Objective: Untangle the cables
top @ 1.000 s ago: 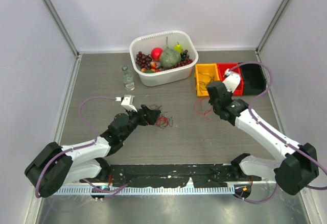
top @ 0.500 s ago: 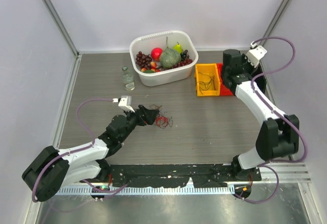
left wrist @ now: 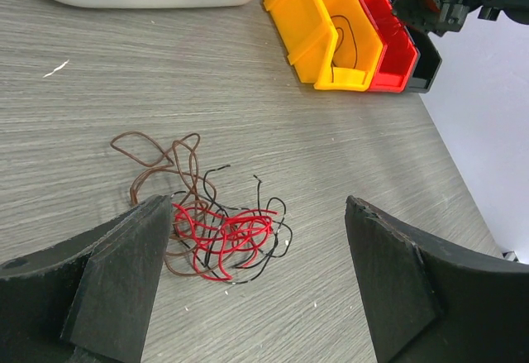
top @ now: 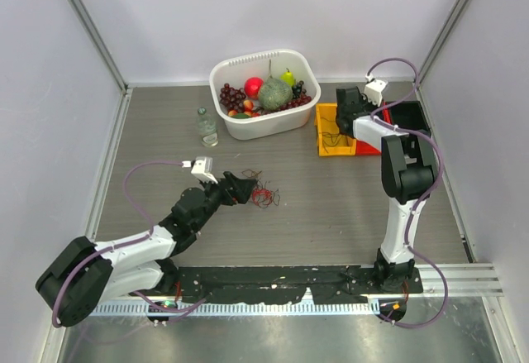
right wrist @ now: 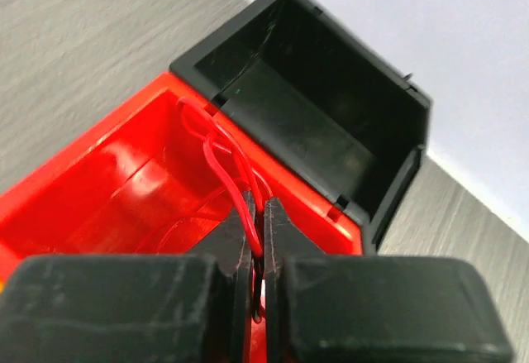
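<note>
Over red bin [right wrist: 99, 189], right gripper [right wrist: 258, 214] pinches red cable [right wrist: 221, 160], arm extended forward.

One overhead, two close wrist views

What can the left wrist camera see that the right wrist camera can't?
Only the left wrist: the tangled cables, red, black and brown, on the table, plus the yellow bin. Only the right wrist: the right claw pinching a red wire over the red bin. Both: the red bin and black bin.
</note>
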You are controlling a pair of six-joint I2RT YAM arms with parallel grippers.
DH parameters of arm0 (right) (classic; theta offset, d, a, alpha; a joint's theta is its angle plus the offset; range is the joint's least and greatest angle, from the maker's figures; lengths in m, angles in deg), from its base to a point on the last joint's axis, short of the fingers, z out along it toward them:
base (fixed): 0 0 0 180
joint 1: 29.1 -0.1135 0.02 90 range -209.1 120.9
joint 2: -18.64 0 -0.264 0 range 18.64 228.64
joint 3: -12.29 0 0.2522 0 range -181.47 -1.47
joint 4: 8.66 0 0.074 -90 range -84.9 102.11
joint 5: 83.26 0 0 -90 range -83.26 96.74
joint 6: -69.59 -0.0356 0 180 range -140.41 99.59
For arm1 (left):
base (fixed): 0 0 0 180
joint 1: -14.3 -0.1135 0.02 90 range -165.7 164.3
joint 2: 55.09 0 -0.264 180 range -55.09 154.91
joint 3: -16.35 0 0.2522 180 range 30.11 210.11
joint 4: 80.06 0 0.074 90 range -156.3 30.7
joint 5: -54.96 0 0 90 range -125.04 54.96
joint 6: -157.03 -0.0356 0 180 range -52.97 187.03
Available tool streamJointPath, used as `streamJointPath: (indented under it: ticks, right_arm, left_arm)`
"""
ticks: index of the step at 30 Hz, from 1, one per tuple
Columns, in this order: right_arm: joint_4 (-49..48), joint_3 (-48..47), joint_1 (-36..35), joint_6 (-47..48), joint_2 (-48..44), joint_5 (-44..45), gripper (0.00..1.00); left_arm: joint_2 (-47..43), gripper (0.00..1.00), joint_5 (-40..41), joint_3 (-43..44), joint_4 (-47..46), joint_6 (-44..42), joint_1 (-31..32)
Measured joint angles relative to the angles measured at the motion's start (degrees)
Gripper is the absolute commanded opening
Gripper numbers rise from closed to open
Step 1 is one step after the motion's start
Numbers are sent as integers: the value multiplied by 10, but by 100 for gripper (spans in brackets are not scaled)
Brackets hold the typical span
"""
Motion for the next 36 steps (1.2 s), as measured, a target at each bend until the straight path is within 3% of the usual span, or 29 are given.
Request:
streamJointPath:
  ticks: [10,12,19,25,33,36]
  right_arm:
    - [113,-40,39,-82,3,-228,13]
    - [126,-45,58,-101,3,-269,19]
    - [176,-58,92,-129,3,-351,55]
    - [205,-54,86,-128,-26,-397,65]
    - [179,110,68,-128,-268,-417,68]
    - [153,200,14,-116,-369,-414,69]
  left_arm:
    - [24,89,-4,-6,-18,0,0]
    - [26,89,-5,-6,-19,0,0]
    - [29,89,-8,-6,-21,0,0]
    - [37,88,-12,-6,-23,0,0]
    - [49,91,-13,-6,-31,0,0]
    - [45,92,-10,-6,-33,1,0]
